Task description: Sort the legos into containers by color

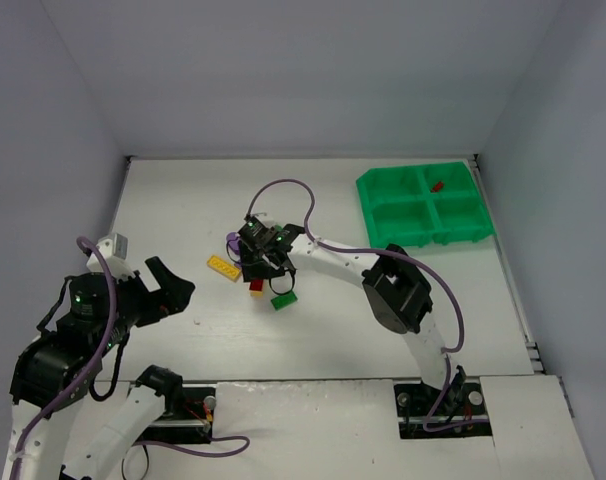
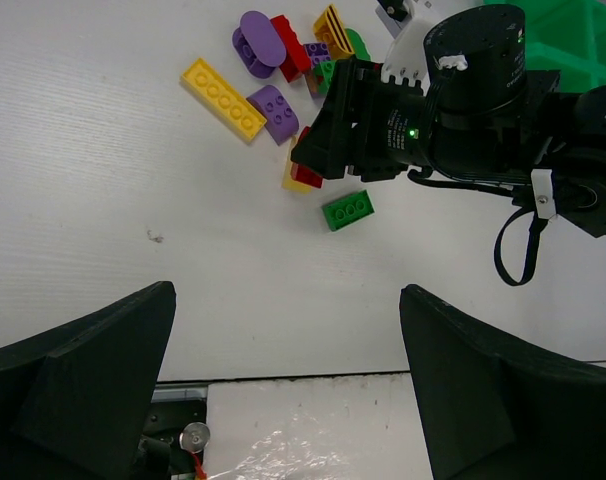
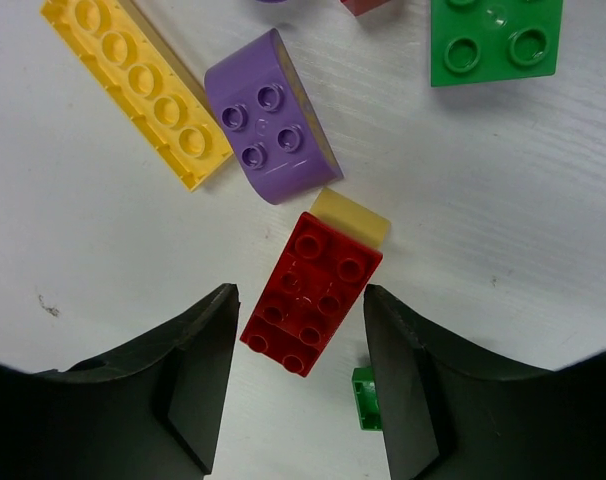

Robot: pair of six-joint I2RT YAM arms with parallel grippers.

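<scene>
the right tool (image 3: 301,380) is hanging low over the loose legos near the middle of the white surface (image 1: 183,200). its jaws are standing partly open on either side of a red brick (image 3: 313,290) – not gripping it, with nothing held. the red brick is lying tilted, one end resting on a pale yellow piece (image 3: 353,215). just beyond it a purple rounded brick (image 3: 268,125) is sitting beside a long yellow brick (image 3: 138,90), and a green brick (image 3: 495,40) is lying farther off to the right. a smaller green brick (image 3: 366,398) is peeking out beside the right finger.

the left tool (image 2: 288,390) is hovering well apart from the pile, near the left edge of the surface, with its jaws spread wide and empty.

the green tray (image 1: 426,198) is sitting at the far right corner – one small red piece (image 1: 438,186) is lying in its far-right compartment.
</scene>
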